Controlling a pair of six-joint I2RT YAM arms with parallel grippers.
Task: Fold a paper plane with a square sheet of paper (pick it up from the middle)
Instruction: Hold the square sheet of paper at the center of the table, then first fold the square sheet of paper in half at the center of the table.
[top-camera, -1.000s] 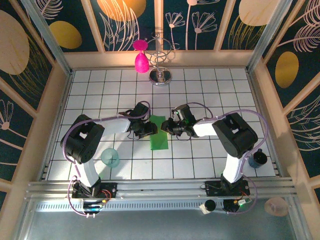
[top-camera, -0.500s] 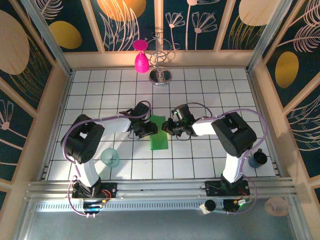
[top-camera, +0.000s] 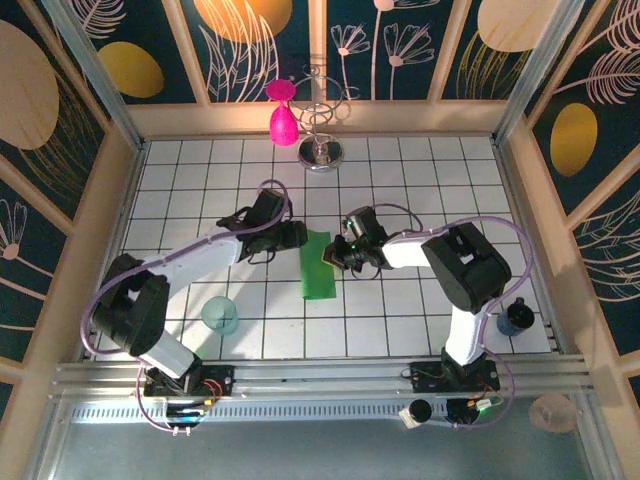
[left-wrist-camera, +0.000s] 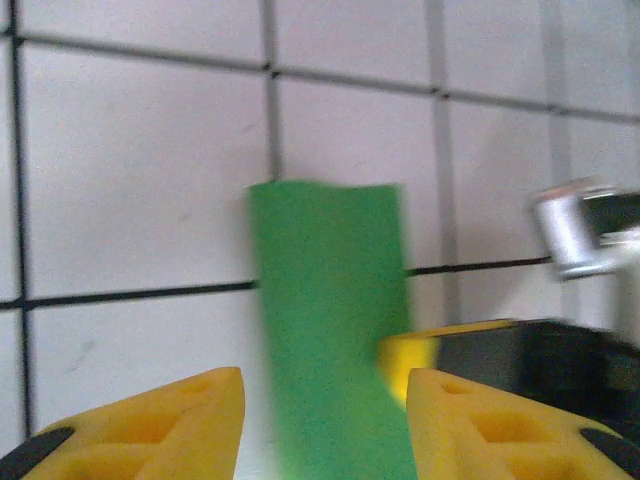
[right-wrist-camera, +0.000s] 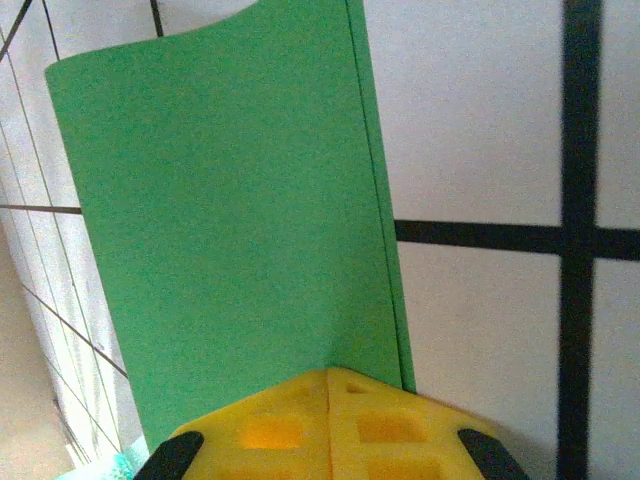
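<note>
Centre of top view, square sheet of paper (top-camera: 320, 266) folded into narrow green strip, right gripper (top-camera: 336, 257) pinching its right edge, left gripper (top-camera: 296, 237) spread, just left of its upper end.

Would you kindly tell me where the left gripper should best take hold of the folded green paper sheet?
Probably the free left long edge of the folded bright green paper sheet, near its middle, coming low from the left. It lies thin and narrow on the white tiled table, and the right gripper is shut on its right edge.
</note>
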